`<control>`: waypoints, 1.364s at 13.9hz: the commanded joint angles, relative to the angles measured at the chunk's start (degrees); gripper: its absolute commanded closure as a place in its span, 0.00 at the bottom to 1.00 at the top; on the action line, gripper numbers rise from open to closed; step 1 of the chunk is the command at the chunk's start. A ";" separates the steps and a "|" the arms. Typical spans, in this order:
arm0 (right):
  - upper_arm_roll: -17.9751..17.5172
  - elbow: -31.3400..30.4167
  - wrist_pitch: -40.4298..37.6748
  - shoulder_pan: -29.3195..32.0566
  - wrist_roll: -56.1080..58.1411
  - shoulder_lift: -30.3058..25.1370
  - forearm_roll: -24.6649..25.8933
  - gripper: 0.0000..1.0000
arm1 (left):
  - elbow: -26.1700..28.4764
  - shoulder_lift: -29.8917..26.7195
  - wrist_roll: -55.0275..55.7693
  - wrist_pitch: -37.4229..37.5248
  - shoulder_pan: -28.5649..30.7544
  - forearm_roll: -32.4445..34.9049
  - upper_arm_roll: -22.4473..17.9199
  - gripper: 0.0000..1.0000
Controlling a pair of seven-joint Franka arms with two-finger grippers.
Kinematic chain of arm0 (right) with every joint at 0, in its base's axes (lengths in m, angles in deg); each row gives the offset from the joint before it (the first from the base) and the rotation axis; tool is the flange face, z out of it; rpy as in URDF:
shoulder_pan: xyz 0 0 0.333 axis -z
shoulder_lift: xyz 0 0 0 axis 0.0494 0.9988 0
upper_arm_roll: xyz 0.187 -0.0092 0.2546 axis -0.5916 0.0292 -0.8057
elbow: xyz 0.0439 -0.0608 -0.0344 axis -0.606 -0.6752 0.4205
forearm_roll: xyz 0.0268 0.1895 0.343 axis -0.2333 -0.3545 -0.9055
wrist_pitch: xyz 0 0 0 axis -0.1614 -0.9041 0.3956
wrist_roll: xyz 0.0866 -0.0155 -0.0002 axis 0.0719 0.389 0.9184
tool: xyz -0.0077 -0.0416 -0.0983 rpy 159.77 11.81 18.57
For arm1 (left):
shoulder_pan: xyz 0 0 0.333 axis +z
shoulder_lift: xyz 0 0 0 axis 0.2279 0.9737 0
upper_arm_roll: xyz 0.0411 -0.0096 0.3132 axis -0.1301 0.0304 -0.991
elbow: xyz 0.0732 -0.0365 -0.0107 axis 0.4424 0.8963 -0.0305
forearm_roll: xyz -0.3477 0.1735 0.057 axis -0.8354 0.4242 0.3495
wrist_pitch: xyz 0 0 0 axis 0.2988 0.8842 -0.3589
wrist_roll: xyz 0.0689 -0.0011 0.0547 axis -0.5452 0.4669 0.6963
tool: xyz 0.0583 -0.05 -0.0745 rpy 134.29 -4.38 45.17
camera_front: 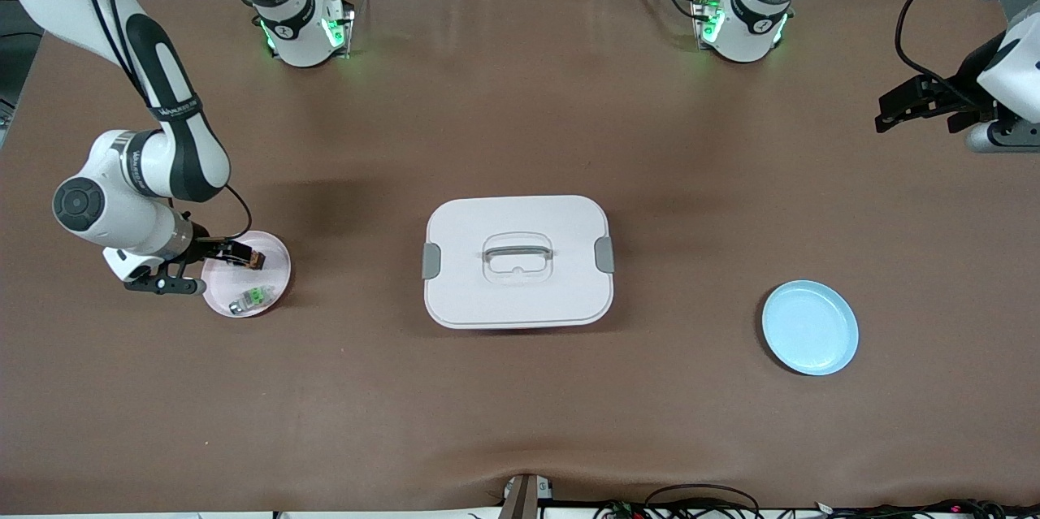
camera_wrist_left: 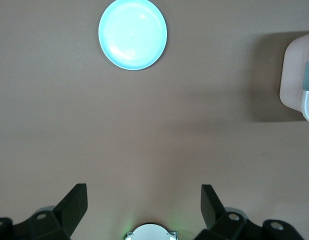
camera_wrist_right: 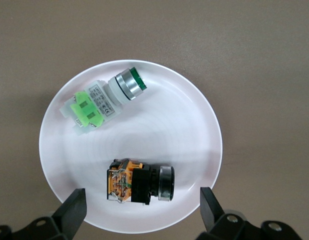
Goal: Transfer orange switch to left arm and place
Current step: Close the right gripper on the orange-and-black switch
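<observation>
— What are you working around?

— The large white rounded-rectangular box (camera_front: 517, 261) with grey side clips is sitting mid-table between the two plates. I am treating it as something to lift over or skirt, never brush.

— And the plates?

— The round light-blue plate (camera_front: 810, 327) is lying toward the left arm's end. The round pink plate (camera_front: 276, 279) is lying toward the right arm's end, holding both components.

— Your pincers?

— My right gripper (camera_wrist_right: 142, 210) is hovering over the pink plate, fingers spread wide. My left gripper (camera_wrist_left: 143, 207) is waiting with fingers apart, over bare table.

— The target?

— The small black cylindrical orange switch (camera_wrist_right: 139, 181) is lying on its side on the pink plate, apart from the clear-silver green component (camera_wrist_right: 103, 102). I am judging it best to straddle its black body squarely, descending straight, so it is not rolling.
</observation>
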 commanded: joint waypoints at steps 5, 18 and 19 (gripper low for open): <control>-0.50 -1.97 2.62 0.29 -0.62 1.13 -0.62 0.00 | -0.79 0.35 -0.97 0.75 0.26 1.12 0.15 0.00; -0.59 0.58 2.54 0.20 -0.44 5.62 -0.62 0.00 | -0.70 0.35 -0.62 0.75 0.26 1.12 0.06 0.00; -0.59 0.58 2.63 0.29 -0.27 5.62 -0.62 0.00 | -0.70 0.35 -0.62 0.75 0.26 1.12 0.06 0.00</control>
